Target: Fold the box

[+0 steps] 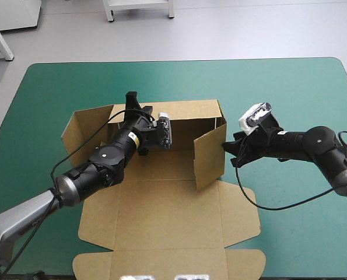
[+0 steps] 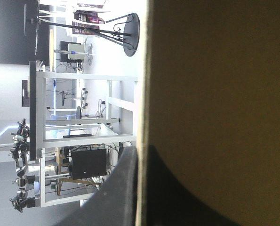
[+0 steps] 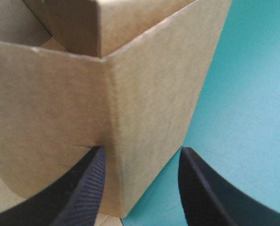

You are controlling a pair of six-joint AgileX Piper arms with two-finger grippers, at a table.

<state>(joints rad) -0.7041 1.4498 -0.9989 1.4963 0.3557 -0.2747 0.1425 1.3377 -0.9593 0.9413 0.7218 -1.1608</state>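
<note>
**Box folding: I am judging it to be roughly midway.**
The box (image 1: 161, 233) is lying mid-table on the teal-green cover (image 1: 290, 87). Its back wall (image 1: 185, 109) and right side wall (image 1: 209, 154) are standing, its left flap (image 1: 83, 131) is leaning outward, and its near panels are lying flat. My left gripper (image 1: 132, 100) is pinching the back wall's top edge. My right gripper (image 1: 228, 146) is holding its fingers spread at the right side wall's outer corner. I am judging that raising the left flap and tucking are remaining.
</note>
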